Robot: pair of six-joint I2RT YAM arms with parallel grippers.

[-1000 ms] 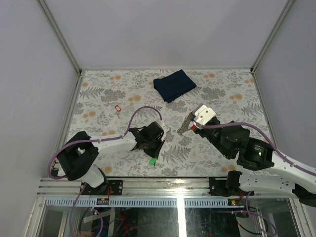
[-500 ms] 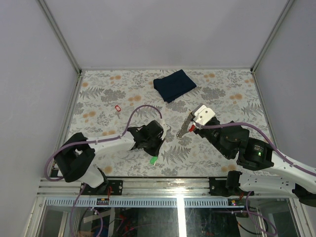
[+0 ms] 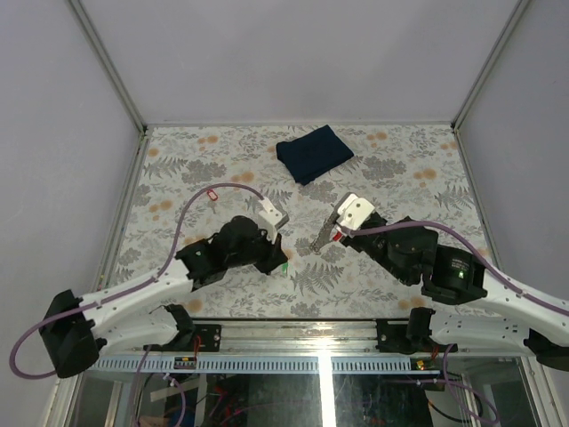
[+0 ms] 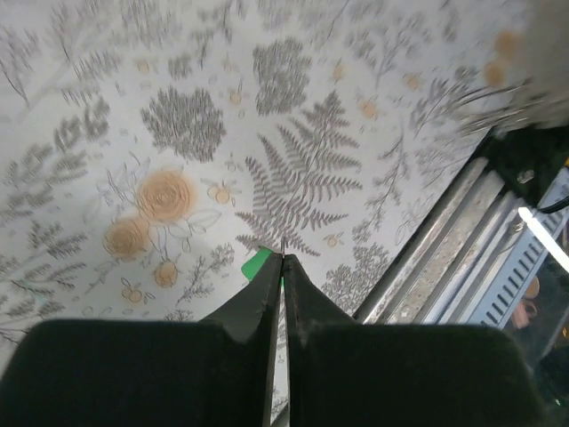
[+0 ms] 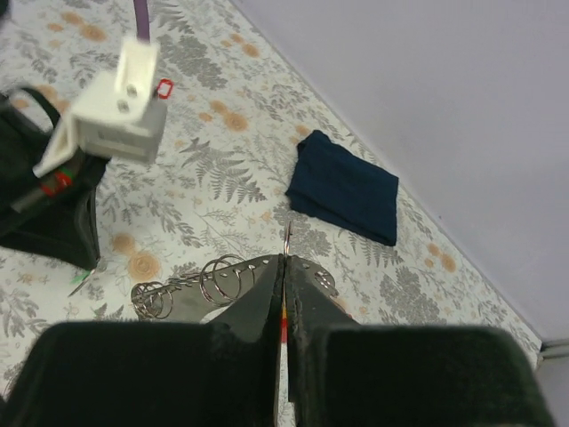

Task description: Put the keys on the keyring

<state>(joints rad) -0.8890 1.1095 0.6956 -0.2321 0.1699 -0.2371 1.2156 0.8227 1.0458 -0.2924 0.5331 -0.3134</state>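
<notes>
A floral-patterned table (image 3: pixel 178 169) is filling the walled cell, with a folded dark blue cloth (image 3: pixel 313 153) lying near its far edge. The left gripper (image 4: pixel 283 260) is hanging above the near middle of the table with its fingers pressed tightly together. The green key (image 4: pixel 257 263) is peeking out from behind one fingertip and a thin metal edge is sticking out of the seam, so it is apparently pinching that key. The right gripper (image 5: pixel 284 260) is sitting just beside it, also clamped, and is holding a ringed metal strip (image 5: pixel 227 283) by one end. Another key (image 3: pixel 212 194), marked by its red head, is lying flat on the table well apart from both grippers, off toward the far left.

The step in hand is looking like carrying the green key toward a loop for threading. To do it well, the left arm should be moving slowly and keeping its pinch firm, since so small a key could be pivoting or slipping between the pads. The key's hole needs to be standing clear of the fingers before any loop is meeting it. The right arm should be holding steady rather than chasing the key, with the meeting point staying inside a wrist view
</notes>
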